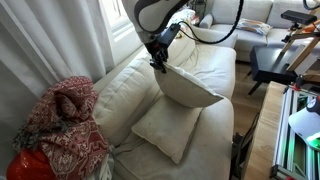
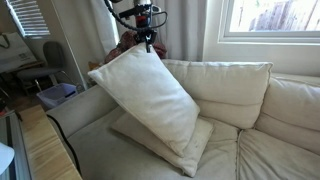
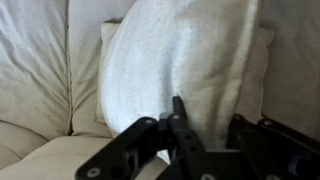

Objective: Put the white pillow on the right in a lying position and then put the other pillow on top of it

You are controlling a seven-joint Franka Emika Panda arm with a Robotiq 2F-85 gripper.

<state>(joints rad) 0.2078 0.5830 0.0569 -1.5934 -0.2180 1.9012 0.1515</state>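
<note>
The white pillow (image 1: 165,132) lay flat on the sofa (image 1: 118,92) seat, and the other pillow (image 2: 150,95) stood tilted on it. The jaws gripped it at its top edge.

This is a living room in a home. A big cream sofa (image 1: 125,85) fills the middle in both exterior views, with two loose throw pillows over its seat, the flat pillow (image 1: 168,130) and the plump pillow (image 1: 190,85). In an exterior view pale curtains (image 1: 45,40) hang at ten o'clock and a red patterned throw (image 1: 65,125) lies bunched at eight o'clock. In an exterior view a window (image 2: 270,20) sits at one o'clock behind the sofa, and a wooden table top (image 2: 40,150) shows at seven o'clock.
</note>
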